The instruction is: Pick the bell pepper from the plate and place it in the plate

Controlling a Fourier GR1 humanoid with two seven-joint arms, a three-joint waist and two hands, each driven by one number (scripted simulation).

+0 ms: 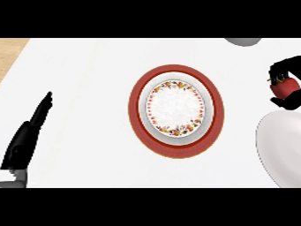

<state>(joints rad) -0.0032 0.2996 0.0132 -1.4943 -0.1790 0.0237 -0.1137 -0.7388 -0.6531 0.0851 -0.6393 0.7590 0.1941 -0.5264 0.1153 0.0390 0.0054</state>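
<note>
Right hand point(299, 66), at the upper right of the frame, has its fingers curled round the bell pepper point(284, 89), just above the plain white plate point(289, 150) at lower right; you should carry it left, level, until it hangs over the flowered plate point(175, 106) at centre, then lower before uncurling; the pepper looks small, rounded, glossy red; left hand point(25, 137) rests straight-fingered at lower left.

One head camera is looking steeply down on the white counter point(81, 88), which is filling nearly the whole frame. It is centring the red-rimmed plate point(176, 69) and cropping a white plate point(289, 150) at the right.
</note>
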